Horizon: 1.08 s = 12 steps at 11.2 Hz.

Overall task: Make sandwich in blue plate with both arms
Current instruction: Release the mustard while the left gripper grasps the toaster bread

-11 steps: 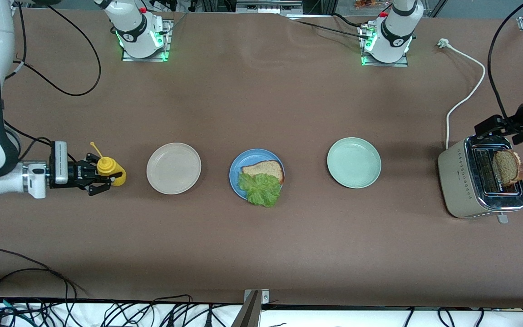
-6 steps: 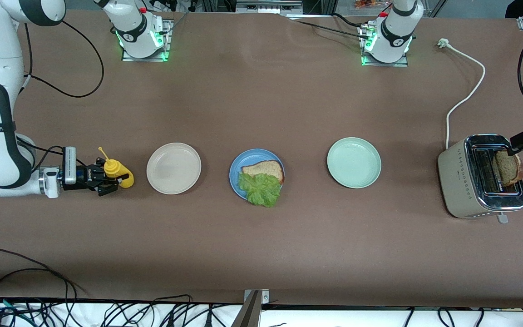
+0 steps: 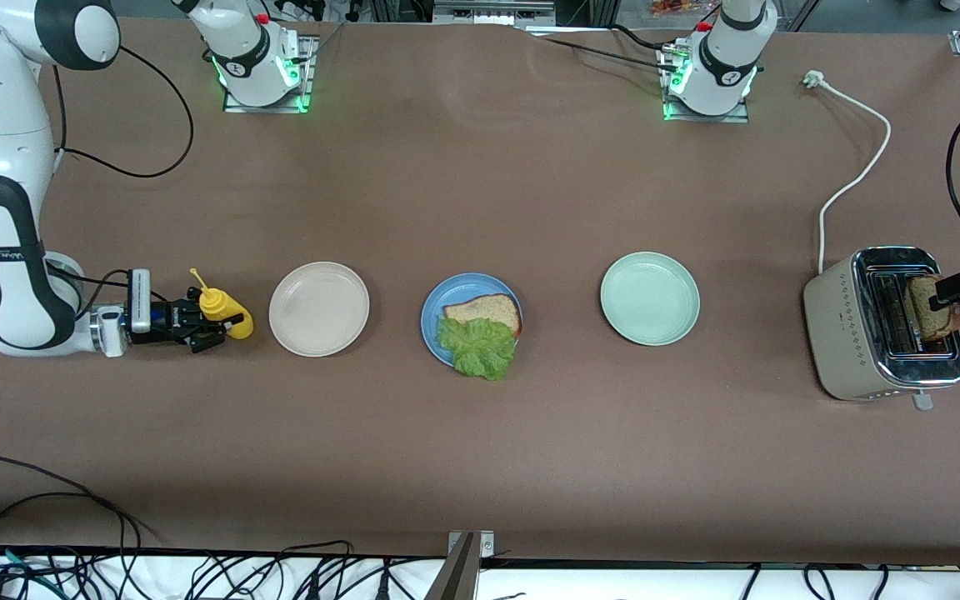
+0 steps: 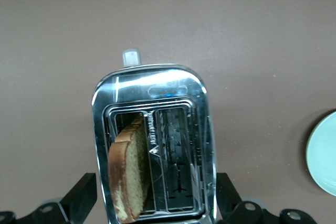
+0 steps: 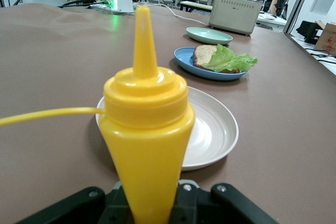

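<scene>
Yellow mustard bottle [image 3: 226,312] clamped in our right gripper [image 3: 197,321] for saucing — left gripper [image 4: 152,203], jaws wide, coming down toward the toaster's [image 3: 880,333] bread slice [image 3: 930,307].

The tabletop [image 3: 480,450] is a flat matte brown. In a row on it lie a round beige plate [image 3: 319,309], a round matte blue plate [image 3: 432,321] carrying a brown wholemeal bread slice [image 3: 488,312] with darker crust and a ruffled bright green lettuce leaf [image 3: 477,347], and a round pale green plate [image 3: 650,298]. The squeeze bottle [image 3: 222,307] is glossy yellow. The toaster [image 3: 842,333] is cream with a chrome top.
</scene>
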Each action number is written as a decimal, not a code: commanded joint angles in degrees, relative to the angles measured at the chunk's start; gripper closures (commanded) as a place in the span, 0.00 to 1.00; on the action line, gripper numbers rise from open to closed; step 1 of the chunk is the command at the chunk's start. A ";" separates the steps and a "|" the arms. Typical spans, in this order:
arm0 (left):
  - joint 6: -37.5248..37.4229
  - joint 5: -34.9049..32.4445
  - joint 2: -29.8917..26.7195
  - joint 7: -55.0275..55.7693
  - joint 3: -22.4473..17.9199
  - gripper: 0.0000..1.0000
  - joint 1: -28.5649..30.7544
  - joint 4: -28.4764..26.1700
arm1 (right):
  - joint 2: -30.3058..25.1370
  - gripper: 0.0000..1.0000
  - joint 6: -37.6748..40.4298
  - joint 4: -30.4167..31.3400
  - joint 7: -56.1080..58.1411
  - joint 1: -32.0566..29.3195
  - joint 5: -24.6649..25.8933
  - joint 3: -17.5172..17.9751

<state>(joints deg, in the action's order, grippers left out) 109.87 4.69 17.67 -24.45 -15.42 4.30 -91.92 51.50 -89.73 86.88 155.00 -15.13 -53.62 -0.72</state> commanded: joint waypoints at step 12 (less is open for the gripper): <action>1.75 5.42 5.70 -6.84 -0.66 0.00 2.73 0.07 | 0.09 0.00 0.61 -1.62 -1.80 -1.39 -1.40 0.37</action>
<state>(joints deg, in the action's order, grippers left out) 111.13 8.01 22.83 -29.88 -15.63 7.22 -91.94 51.89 -89.66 86.29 154.65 -15.69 -54.92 -0.66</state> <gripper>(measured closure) 0.000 0.132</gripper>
